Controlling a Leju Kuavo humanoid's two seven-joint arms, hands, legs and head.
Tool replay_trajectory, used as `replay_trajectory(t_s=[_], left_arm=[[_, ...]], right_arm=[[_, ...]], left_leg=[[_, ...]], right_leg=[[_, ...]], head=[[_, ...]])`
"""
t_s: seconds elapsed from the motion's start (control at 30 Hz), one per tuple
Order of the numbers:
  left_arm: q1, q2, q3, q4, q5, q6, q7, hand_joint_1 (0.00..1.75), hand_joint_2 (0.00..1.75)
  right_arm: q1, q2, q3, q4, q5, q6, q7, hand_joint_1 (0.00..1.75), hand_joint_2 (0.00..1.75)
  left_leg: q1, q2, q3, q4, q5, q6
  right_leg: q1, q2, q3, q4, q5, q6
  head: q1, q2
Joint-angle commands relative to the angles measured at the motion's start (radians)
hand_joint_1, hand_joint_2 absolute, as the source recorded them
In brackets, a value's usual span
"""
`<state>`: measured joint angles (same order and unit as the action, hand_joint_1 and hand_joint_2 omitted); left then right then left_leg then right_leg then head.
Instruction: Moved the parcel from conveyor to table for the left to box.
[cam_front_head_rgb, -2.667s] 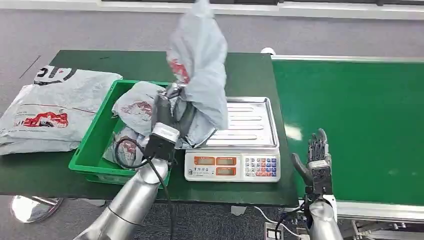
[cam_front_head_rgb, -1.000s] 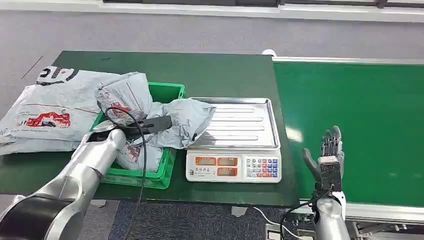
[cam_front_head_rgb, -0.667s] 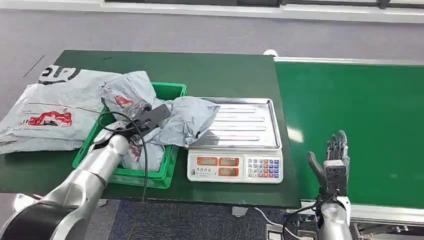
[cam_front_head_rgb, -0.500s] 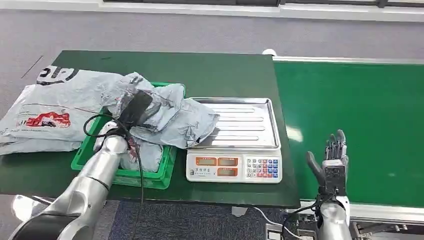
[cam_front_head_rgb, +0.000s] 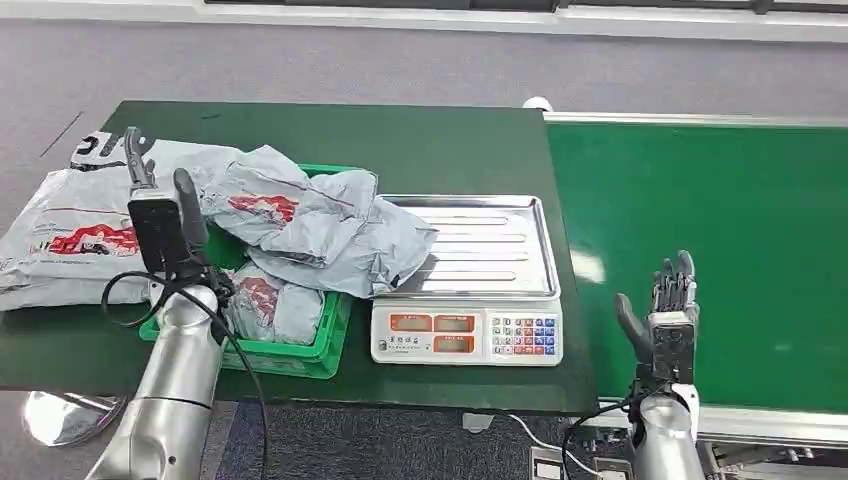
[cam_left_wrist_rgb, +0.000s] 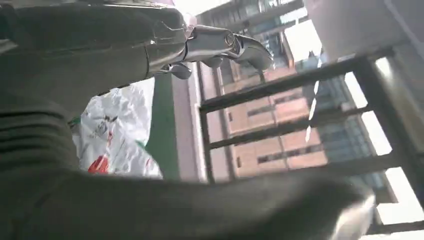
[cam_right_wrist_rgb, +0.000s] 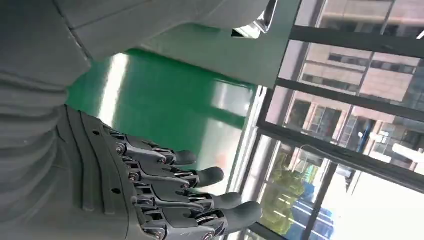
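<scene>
**A:** Now, starting at the left: what do you make of the parcel?

**B:** The parcel (cam_front_head_rgb: 320, 225) lies across the far part of the crate (cam_front_head_rgb: 290, 352), on top of the other bags, and one end droops onto the tray of the scale (cam_front_head_rgb: 490, 262). Your left hand (cam_front_head_rgb: 160, 215) stands upright beside the crate's left wall, fingers apart, holding nothing.

**A:** So the boxing is done?

**B:** Nearly, I'd judge. To finish well, nudge the overhanging end off the tray so the whole parcel sits inside the crate walls. Push from the scale side toward the pile; a pull from the left could drag the heap over the near rim.

**A:** What room does the left arm have?

**B:** Little. A big mailer (cam_front_head_rgb: 80, 225) lies on the table (cam_front_head_rgb: 420, 140) just beside the crate's left wall, right behind your hand, and the wrist cable (cam_front_head_rgb: 240, 360) loops near the crate's front corner. Lift up and clear before swinging, or you'll catch either one.

**A:** And to the right?

**B:** The scale sits just beside the crate, close to the table's right edge. Past it, the conveyor (cam_front_head_rgb: 720, 250) is bare green belt. Your right hand (cam_front_head_rgb: 665, 320) hovers over the belt's near edge, fingers extended and spread, gripping nothing, with open room ahead of it.
</scene>
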<state>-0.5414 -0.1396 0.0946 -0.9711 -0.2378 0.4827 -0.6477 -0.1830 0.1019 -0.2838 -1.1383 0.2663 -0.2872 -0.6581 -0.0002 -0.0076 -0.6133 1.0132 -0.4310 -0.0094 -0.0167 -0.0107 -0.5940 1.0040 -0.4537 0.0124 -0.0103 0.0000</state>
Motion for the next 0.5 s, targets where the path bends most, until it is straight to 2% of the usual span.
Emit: replay_trajectory(t_s=[0.03,0.1,0.13,0.17,0.2,0.23,0.33,0.5], left_arm=[[0.106,0.028,-0.164,-0.140,0.204,-0.558,-0.023,0.00,0.00],[0.098,0.021,-0.234,-0.088,0.065,-0.521,-0.040,0.00,0.00],[0.102,0.009,-0.253,-0.088,0.101,-0.603,-0.050,0.00,0.00],[0.111,-0.003,-0.269,-0.096,0.106,-0.615,-0.050,0.00,0.00],[0.111,-0.003,-0.269,-0.096,0.106,-0.615,-0.050,0.00,1.75],[0.120,-0.014,-0.274,-0.095,0.205,-0.756,-0.050,0.00,1.75],[0.132,-0.036,-0.260,-0.048,0.281,-0.880,-0.050,0.00,1.75],[0.138,-0.035,-0.258,-0.041,0.274,-0.888,-0.050,0.00,1.75]], right_arm=[[-0.114,-0.015,-0.008,0.159,-0.006,0.027,-0.021,0.00,1.75],[-0.127,-0.020,-0.009,0.173,0.000,0.023,-0.024,0.00,1.75],[-0.127,-0.020,-0.009,0.173,0.000,0.027,-0.024,0.00,1.75],[-0.126,-0.020,-0.009,0.173,-0.001,0.031,-0.024,0.00,1.75],[-0.126,-0.020,-0.009,0.173,-0.001,0.031,-0.024,0.00,1.75],[-0.127,-0.018,-0.008,0.174,-0.001,0.038,-0.024,0.00,1.75],[-0.128,-0.012,0.002,0.177,0.003,0.049,-0.028,0.00,1.75],[-0.125,-0.009,0.006,0.173,0.004,0.053,-0.032,0.00,1.75]], left_leg=[[0.001,0.004,0.003,-0.001,-0.001,0.000],[0.001,0.002,0.002,-0.001,0.000,0.000],[0.001,0.002,0.003,-0.002,0.000,0.000],[0.001,0.002,0.004,-0.003,0.001,0.000],[0.000,0.001,0.003,-0.002,0.000,0.000],[0.000,0.000,0.001,-0.001,0.000,0.000],[0.000,0.001,0.002,-0.001,0.000,0.000],[0.001,0.001,0.002,-0.001,-0.001,0.000]], right_leg=[[0.001,0.004,0.002,-0.002,0.001,-0.001],[0.001,0.002,0.002,-0.002,0.001,-0.001],[0.001,0.002,0.003,-0.003,0.001,-0.001],[0.001,0.002,0.004,-0.005,0.002,-0.001],[0.000,0.000,0.003,-0.003,0.001,-0.001],[0.000,0.000,0.001,-0.002,0.000,0.000],[0.000,0.001,0.001,-0.002,0.000,0.000],[0.001,0.001,0.002,-0.002,0.000,-0.001]], head=[[0.000,0.000],[0.000,0.000],[0.000,0.000],[0.000,0.000],[0.000,0.000],[0.000,0.000],[0.000,0.000],[0.000,0.000]])
